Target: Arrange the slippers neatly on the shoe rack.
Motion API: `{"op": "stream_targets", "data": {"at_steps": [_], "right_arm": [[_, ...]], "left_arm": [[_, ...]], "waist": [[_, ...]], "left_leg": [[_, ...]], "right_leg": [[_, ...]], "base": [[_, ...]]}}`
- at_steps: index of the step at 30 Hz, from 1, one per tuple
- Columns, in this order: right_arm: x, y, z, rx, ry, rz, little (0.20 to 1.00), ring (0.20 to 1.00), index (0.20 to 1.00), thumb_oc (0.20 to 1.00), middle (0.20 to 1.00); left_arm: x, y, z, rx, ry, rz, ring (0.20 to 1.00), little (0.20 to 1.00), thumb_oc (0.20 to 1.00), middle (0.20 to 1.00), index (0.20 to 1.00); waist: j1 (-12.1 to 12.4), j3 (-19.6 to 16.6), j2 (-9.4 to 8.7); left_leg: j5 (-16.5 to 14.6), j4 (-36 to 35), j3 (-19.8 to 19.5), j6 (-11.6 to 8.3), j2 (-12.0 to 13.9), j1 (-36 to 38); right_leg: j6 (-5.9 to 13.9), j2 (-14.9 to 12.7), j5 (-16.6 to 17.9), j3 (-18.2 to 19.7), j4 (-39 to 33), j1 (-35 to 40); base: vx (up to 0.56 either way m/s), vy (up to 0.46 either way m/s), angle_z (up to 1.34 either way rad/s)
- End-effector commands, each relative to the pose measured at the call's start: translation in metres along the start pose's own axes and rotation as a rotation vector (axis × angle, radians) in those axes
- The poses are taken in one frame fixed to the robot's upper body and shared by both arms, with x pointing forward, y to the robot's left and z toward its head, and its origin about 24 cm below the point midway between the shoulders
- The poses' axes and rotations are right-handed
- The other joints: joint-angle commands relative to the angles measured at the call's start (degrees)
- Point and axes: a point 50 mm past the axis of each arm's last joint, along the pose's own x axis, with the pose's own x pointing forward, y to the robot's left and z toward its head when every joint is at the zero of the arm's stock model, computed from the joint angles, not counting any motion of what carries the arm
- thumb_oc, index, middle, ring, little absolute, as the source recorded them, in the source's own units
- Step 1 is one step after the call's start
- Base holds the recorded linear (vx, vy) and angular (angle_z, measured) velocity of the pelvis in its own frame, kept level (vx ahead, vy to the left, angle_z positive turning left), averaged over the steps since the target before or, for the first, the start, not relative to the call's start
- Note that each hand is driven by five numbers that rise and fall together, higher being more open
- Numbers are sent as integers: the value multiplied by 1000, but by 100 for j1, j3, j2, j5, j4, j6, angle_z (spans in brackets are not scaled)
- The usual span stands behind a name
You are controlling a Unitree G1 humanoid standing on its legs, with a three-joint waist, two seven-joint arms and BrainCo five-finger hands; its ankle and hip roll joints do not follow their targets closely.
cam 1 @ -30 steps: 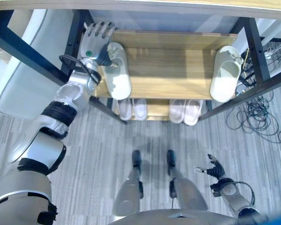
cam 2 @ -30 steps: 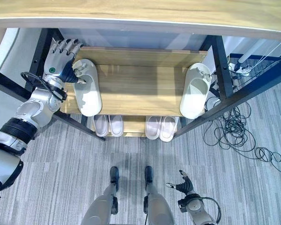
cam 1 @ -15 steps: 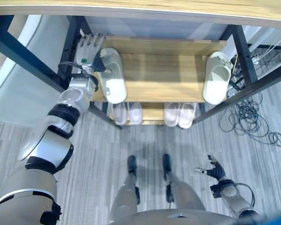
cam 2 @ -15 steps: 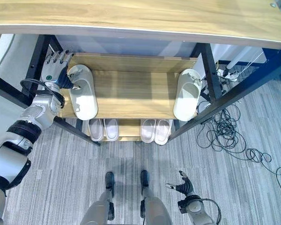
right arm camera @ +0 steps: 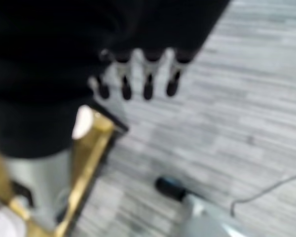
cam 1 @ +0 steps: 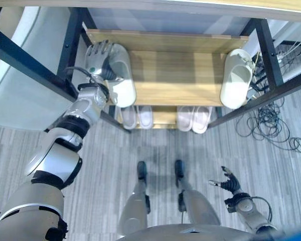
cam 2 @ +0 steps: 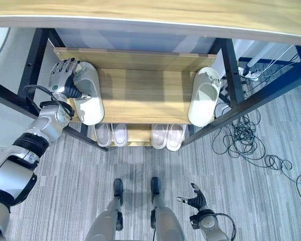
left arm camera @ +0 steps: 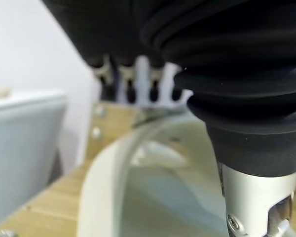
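A pale slipper (cam 2: 90,103) lies at the left end of the rack's middle wooden shelf (cam 1: 175,75), toe toward the back. My left hand (cam 2: 64,80) is on its toe end, fingers spread over the strap and thumb at the opening; the left wrist view shows the strap (left arm camera: 138,138) below the fingers. A matching slipper (cam 1: 237,78) lies at the shelf's right end, free. Two white pairs (cam 1: 135,116) (cam 1: 195,118) stand side by side on the bottom shelf. My right hand (cam 1: 230,182) hangs low on the right above the floor, fingers spread.
A wooden top board (cam 2: 150,20) overhangs the rack, and black metal posts (cam 1: 72,35) frame it on both sides. A white padded object (cam 1: 20,95) stands left of the rack. Loose cables (cam 1: 276,125) lie on the grey floor to the right.
The camera has shifted. My left hand's fingers, earlier stretched past the slipper's toe, are now lower over it, still spread, and the slipper lies straighter along the shelf's left end. The right hand has stayed put.
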Motion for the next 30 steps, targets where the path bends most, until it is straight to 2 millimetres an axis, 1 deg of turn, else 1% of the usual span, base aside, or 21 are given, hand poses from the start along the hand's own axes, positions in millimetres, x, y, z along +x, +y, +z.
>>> {"op": "stream_targets", "data": {"at_steps": [1, 2, 3, 4, 9, 11, 12, 13, 14, 15, 16, 21, 23, 27, 28, 29, 30], "right_arm": [[5, -8, 12, -12, -48, -28, 1000, 1000, 1000, 1000, 1000], [5, -8, 12, -12, -48, -28, 1000, 1000, 1000, 1000, 1000], [6, -8, 13, -16, -45, -26, 1000, 1000, 1000, 1000, 1000], [7, -8, 13, -20, -45, -25, 1000, 1000, 1000, 1000, 1000], [6, -6, 13, -43, -50, -15, 1000, 1000, 1000, 1000, 1000], [6, -4, 13, -50, -52, -10, 1000, 1000, 1000, 1000, 1000], [7, -6, 13, -63, -50, -11, 1000, 1000, 1000, 1000, 1000], [7, -6, 13, -62, -51, -11, 1000, 1000, 1000, 1000, 1000], [8, -7, 14, -77, -59, -12, 1000, 1000, 1000, 1000, 1000], [9, -7, 16, -81, -65, -13, 1000, 1000, 1000, 1000, 1000], [9, -7, 16, -81, -65, -13, 1000, 1000, 1000, 1000, 1000], [10, -8, 18, -87, -65, -16, 1000, 1000, 1000, 1000, 1000], [11, -9, 20, -90, -71, -18, 1000, 1000, 1000, 1000, 1000], [11, -9, 20, -90, -72, -19, 1000, 1000, 1000, 1000, 1000], [12, -11, 23, -98, -87, -24, 1000, 1000, 1000, 1000, 1000], [12, -12, 24, -101, -93, -29, 1000, 1000, 1000, 1000, 1000], [12, -12, 24, -101, -93, -29, 1000, 1000, 1000, 1000, 1000]], "left_arm": [[28, 46, -1, -32, 40, 176, 1000, 1000, 1000, 1000, 1000], [28, 46, -1, -32, 40, 176, 887, 887, 887, 887, 887], [29, 46, 0, -35, 43, 175, 360, 360, 360, 360, 360], [31, 47, 2, -34, 43, 175, 200, 200, 200, 200, 200], [36, 48, 9, -39, 49, 188, 200, 200, 200, 200, 200], [37, 50, 8, -27, 60, 200, 200, 200, 200, 200, 200], [40, 55, 12, 55, 42, 233, 200, 200, 200, 200, 200], [41, 55, 12, 55, 41, 234, 200, 200, 200, 200, 200], [42, 52, 13, 113, 53, 232, 200, 200, 200, 200, 200], [43, 51, 17, 114, 44, 234, 200, 200, 200, 200, 200], [43, 51, 17, 114, 44, 235, 200, 200, 200, 200, 200], [49, 62, 40, 9, -8, 283, 200, 200, 200, 200, 200], [53, 71, 54, -11, -53, 324, 200, 200, 200, 200, 200], [53, 71, 54, -11, -53, 324, 200, 200, 200, 200, 200], [56, 83, 76, -45, -125, 385, 200, 200, 200, 200, 200], [55, 89, 88, -78, -174, 417, 200, 200, 200, 200, 200], [55, 89, 88, -78, -173, 416, 200, 200, 200, 200, 200]], "waist": [[42, 146, -151], [43, 148, -151], [36, 152, -150], [30, 152, -156], [13, 203, -180], [14, 221, -183], [1, 239, -196], [6, 243, -199], [-20, 284, -216], [-27, 308, -222], [-27, 309, -223], [-52, 404, -155], [-64, 419, -120], [-61, 420, -120], [-112, 434, -69], [-132, 446, -37], [-130, 445, -36]], "left_leg": [[-400, 27, -811, -147, 13, -94], [-400, 27, -810, -147, 14, -94], [-393, 27, -806, -143, 8, -106], [-392, 27, -801, -142, 10, -112], [-383, 27, -800, -139, 26, -133], [-378, 27, -804, -142, 33, -146], [-367, 27, -808, -149, 41, -162], [-367, 27, -808, -149, 41, -162], [-362, 27, -795, -149, 53, -166], [-359, 27, -793, -148, 58, -168], [-359, 27, -793, -148, 58, -168], [-354, 27, -784, -140, 43, -175], [-353, 27, -772, -143, 31, -190], [-353, 27, -771, -143, 31, -190], [-362, 27, -754, -138, 17, -209], [-368, 27, -741, -138, 3, -219], [-368, 27, -739, -138, 3, -219]], "right_leg": [[668, -447, -567, 76, 74, 368], [668, -447, -566, 76, 75, 367], [667, -439, -562, 89, 80, 354], [665, -439, -555, 91, 80, 342], [658, -427, -553, 86, 78, 306], [659, -424, -551, 86, 82, 292], [656, -415, -552, 84, 86, 280], [656, -415, -553, 83, 87, 280], [652, -405, -552, 98, 96, 264], [647, -402, -550, 109, 100, 257], [647, -402, -550, 109, 100, 257], [639, -411, -550, 139, 132, 221], [641, -418, -549, 146, 143, 204], [641, -418, -549, 147, 145, 202], [643, -429, -542, 182, 163, 147], [644, -433, -542, 205, 162, 127], [644, -433, -542, 207, 162, 126]], "base": [[0, 0, 0], [0, 0, 0], [0, 0, 0], [0, 0, 0], [0, 0, 0], [1, -16, 0], [0, 0, 0], [-2, -36, -2], [0, 0, 0], [0, 0, 0], [0, 0, 0], [0, 0, 0], [0, 0, 0], [0, 0, 0], [31, -12, -1], [31, -12, 0], [31, 0, -1]]}}
